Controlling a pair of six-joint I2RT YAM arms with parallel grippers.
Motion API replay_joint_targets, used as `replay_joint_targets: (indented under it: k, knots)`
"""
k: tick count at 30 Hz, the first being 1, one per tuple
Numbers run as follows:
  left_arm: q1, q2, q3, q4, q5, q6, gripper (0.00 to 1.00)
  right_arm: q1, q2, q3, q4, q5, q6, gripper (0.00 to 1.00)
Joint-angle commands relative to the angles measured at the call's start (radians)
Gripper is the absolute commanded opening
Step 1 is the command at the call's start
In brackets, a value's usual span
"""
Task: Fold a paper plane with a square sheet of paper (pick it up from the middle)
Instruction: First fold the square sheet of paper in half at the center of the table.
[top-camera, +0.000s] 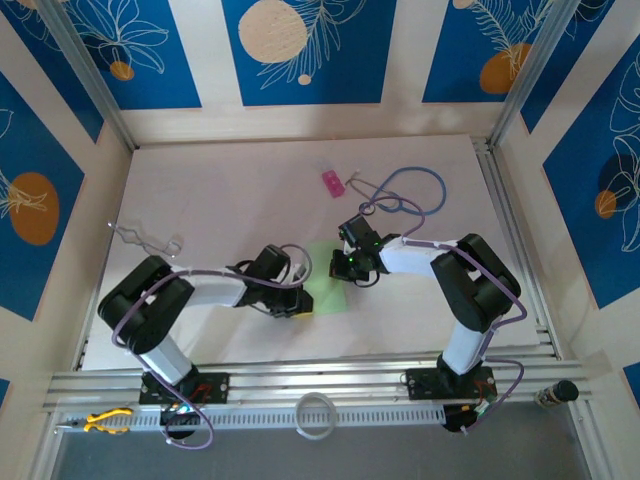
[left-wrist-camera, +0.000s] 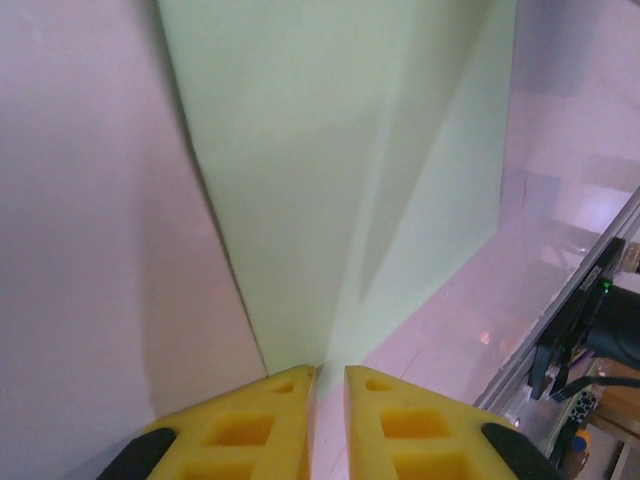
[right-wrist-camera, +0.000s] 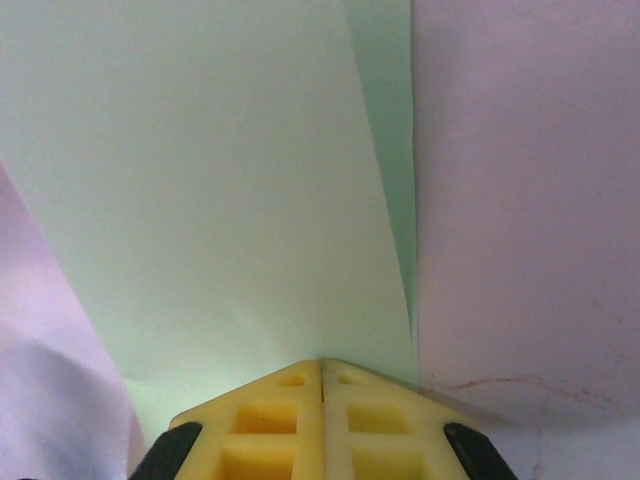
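The worktop (top-camera: 230, 190) is carrying the whole setup, with both arms reaching inward toward its middle. Between them the square sheet of paper (top-camera: 325, 285) is lying, pale green and already creased. It is sitting at the tip of each claw, so neither arm is nearer than the other.

In the left wrist view the sheet (left-wrist-camera: 350, 150) is narrowing down to a point right at the left claw (left-wrist-camera: 330, 372). A fold line is running straight away from the fingertips. The yellow fingers are standing almost together, not yet nipping the paper at that fold.

The right claw (right-wrist-camera: 322, 362) is pressed fully together, its tip meeting the broad face of the sheet (right-wrist-camera: 220, 180). It looks to be bearing down on the paper rather than pinching it, though that is a judgement.

The next crease is probably depending on that fold line staying aligned between the left claw (top-camera: 298, 303) and the right claw (top-camera: 343, 275).
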Motion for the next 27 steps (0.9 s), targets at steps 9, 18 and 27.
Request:
replay_joint_targets:
  k: [9,18,27]
  knots:
    - [-0.002,-0.147,0.083,-0.233,-0.09,0.066,0.18,0.009,0.067,-0.038,-0.158,0.067,-0.002,0.0]
    - [0.129,0.061,0.307,-0.191,-0.036,0.081,0.17,0.01,0.073,-0.029,-0.164,0.06,-0.011,0.0]
    - [0.15,0.204,0.344,-0.119,-0.001,0.08,0.17,0.012,0.072,-0.02,-0.181,0.062,-0.012,0.0]
